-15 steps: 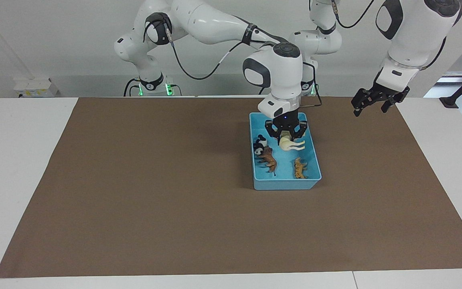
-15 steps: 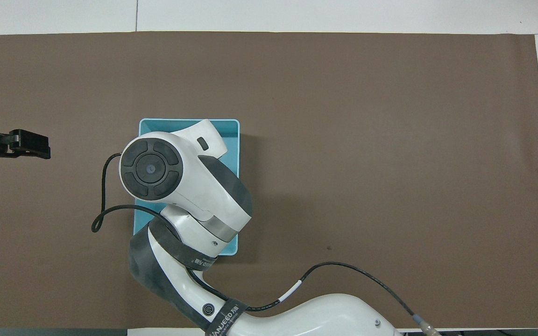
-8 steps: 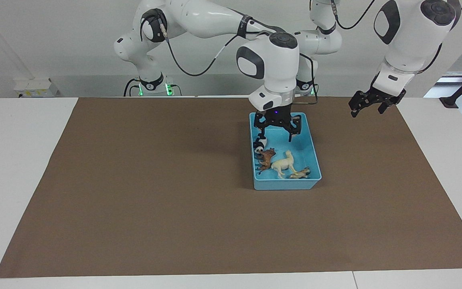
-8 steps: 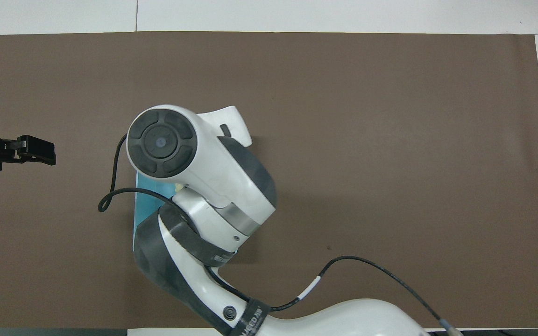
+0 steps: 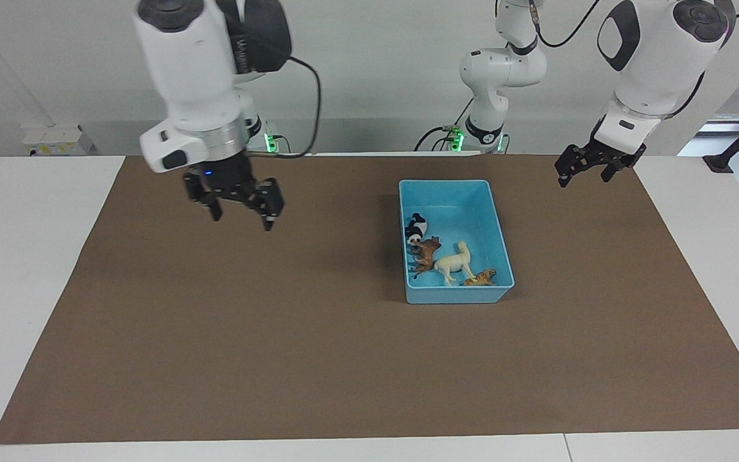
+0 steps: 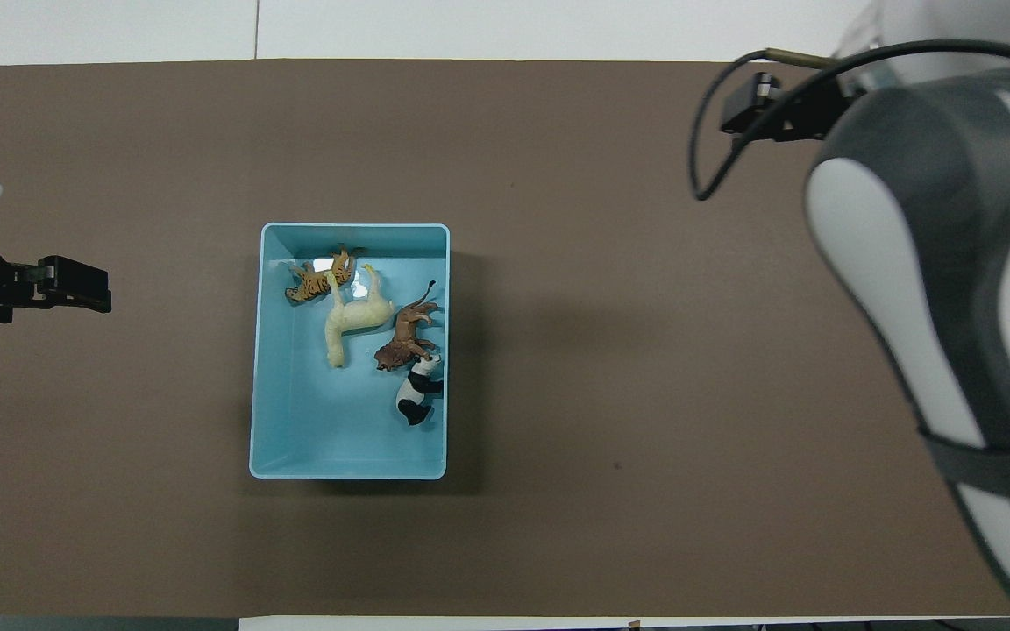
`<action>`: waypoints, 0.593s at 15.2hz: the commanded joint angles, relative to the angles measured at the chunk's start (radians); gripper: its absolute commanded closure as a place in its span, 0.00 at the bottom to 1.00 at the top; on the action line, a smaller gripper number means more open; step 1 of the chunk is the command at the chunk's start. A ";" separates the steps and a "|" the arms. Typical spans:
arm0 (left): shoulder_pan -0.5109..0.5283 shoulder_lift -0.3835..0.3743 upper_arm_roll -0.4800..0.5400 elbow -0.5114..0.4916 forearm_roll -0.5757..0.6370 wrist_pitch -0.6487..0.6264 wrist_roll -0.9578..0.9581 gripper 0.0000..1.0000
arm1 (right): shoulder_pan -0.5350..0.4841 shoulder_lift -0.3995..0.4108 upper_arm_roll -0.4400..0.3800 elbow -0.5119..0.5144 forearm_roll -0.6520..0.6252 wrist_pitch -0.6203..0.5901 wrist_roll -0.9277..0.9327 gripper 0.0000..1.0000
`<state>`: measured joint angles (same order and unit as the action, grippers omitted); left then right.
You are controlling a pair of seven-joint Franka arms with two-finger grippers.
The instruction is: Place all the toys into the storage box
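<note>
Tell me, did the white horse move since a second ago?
Yes. The white horse dropped from the right gripper and now lies in the storage box, beside the tiger.

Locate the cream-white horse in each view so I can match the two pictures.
Facing view: the horse lies in the storage box, in the half farther from the robots, between the lion and the tiger.
Overhead view: the horse lies in the box's upper half, again between lion and tiger.
Shared landmark: the panda beside the lion.
</note>
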<state>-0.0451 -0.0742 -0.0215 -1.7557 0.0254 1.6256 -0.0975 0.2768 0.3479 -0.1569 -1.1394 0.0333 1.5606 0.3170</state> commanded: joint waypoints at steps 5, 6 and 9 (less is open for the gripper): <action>-0.001 -0.026 0.002 -0.018 -0.045 -0.027 0.070 0.00 | -0.194 -0.231 0.017 -0.296 0.000 -0.005 -0.463 0.00; -0.002 -0.026 0.002 -0.018 -0.045 -0.027 0.073 0.00 | -0.191 -0.268 0.017 -0.350 -0.003 -0.001 -0.458 0.00; -0.006 -0.026 0.002 -0.019 -0.048 -0.029 0.076 0.00 | -0.191 -0.355 0.017 -0.466 -0.003 0.016 -0.453 0.00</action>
<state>-0.0468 -0.0762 -0.0256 -1.7557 -0.0037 1.6091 -0.0404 0.0889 0.0976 -0.1504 -1.4570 0.0335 1.5374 -0.1329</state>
